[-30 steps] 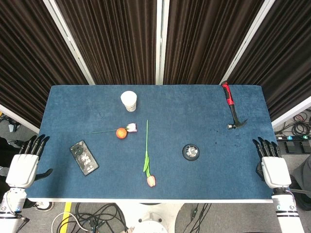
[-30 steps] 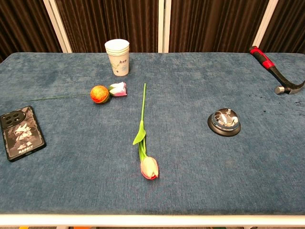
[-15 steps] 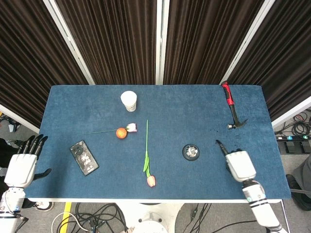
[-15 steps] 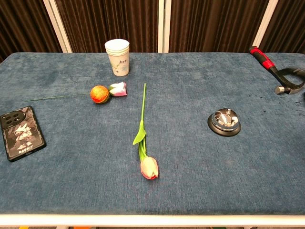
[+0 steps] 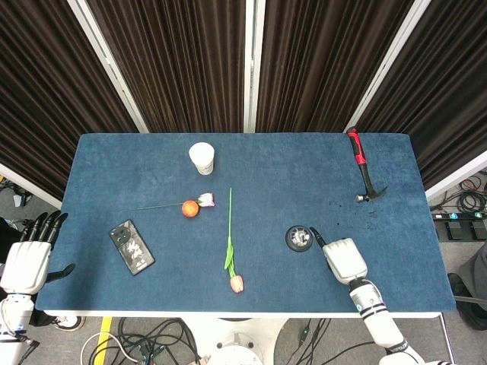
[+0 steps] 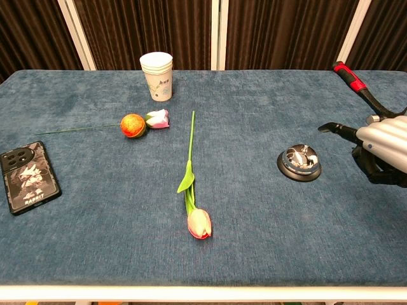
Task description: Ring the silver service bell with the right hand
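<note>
The silver service bell [image 5: 299, 238] [image 6: 299, 162] sits on the blue table [image 5: 152, 163], right of centre and near the front. My right hand [image 5: 344, 258] [image 6: 383, 145] is down at the table top just to its right. One finger points out toward the bell and its tip is close to the bell's right edge without touching; the other fingers are curled in, holding nothing. Off the table's left front corner, my left hand [image 5: 27, 261] stays with its fingers straight and apart, and it is hidden from the chest view.
A red-handled hammer [image 5: 364, 169] [image 6: 353, 83] lies at the back right. A stack of paper cups [image 5: 202, 158] stands at the back, with an orange ball [image 5: 190, 207] beside a rose. A tulip [image 5: 232, 262] lies left of the bell and a phone [image 5: 132, 246] at the front left.
My right hand has swept in from the table's right edge leftward to beside the bell, fingers curling with one left pointing. The left hand drifted slightly left.
</note>
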Controlling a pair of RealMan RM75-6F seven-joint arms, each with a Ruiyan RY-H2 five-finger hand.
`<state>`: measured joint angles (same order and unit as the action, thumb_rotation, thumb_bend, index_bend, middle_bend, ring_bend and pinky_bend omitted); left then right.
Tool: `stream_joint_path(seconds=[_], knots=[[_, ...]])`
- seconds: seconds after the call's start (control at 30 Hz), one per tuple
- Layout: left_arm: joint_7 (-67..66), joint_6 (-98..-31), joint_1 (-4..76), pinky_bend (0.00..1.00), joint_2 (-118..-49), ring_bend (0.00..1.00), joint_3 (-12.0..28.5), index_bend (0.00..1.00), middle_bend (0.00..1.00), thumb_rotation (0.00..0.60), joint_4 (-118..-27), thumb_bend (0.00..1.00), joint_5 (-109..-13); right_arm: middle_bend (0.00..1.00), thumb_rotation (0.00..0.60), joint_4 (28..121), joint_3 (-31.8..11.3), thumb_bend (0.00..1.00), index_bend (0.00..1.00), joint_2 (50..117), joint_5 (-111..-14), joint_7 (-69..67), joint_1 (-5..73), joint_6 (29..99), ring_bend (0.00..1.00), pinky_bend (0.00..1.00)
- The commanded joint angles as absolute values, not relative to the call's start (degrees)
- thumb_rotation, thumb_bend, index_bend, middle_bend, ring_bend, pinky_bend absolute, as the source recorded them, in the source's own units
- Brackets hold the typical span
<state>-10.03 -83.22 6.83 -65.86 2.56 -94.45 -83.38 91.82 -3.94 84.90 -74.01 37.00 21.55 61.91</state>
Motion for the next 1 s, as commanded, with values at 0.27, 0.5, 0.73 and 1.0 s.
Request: stream_joint_path(seconds=[0.27, 0.5, 0.73, 1.0], knots=[[-9.1, -83.1, 6.7, 0.15, -65.7, 0.00, 2.5, 0.07, 0.05, 0.600, -93.9, 0.11, -83.2, 0.88, 0.600, 91.5, -3.0, 1.00, 0.00, 86.8, -71.6, 39.4, 23.2, 60.8, 0.70, 0.63], [-8.7, -83.2, 6.6, 0.15, -65.7, 0.00, 2.5, 0.07, 0.05, 0.600, -93.5, 0.11, -83.2, 0.88, 0.600, 91.0, -2.4, 1.00, 0.00, 87.5, -70.3, 39.9, 23.6, 61.0, 0.70, 0.63], [-8.4, -82.6, 6.7, 0.15, -66.0, 0.00, 2.6, 0.07, 0.05, 0.600, -93.0, 0.11, -82.8, 0.88, 0.600, 89.6, -2.0, 1.00, 0.00, 88.3, -67.8, 39.6, 24.3, 59.7, 0.70, 0.63], [-7.8, -83.0, 6.6, 0.15, -65.7, 0.00, 2.5, 0.07, 0.05, 0.600, -93.3, 0.11, -83.1, 0.88, 0.600, 90.4, -1.7, 1.00, 0.00, 88.0, -71.4, 37.2, 24.1, 62.9, 0.70, 0.63]])
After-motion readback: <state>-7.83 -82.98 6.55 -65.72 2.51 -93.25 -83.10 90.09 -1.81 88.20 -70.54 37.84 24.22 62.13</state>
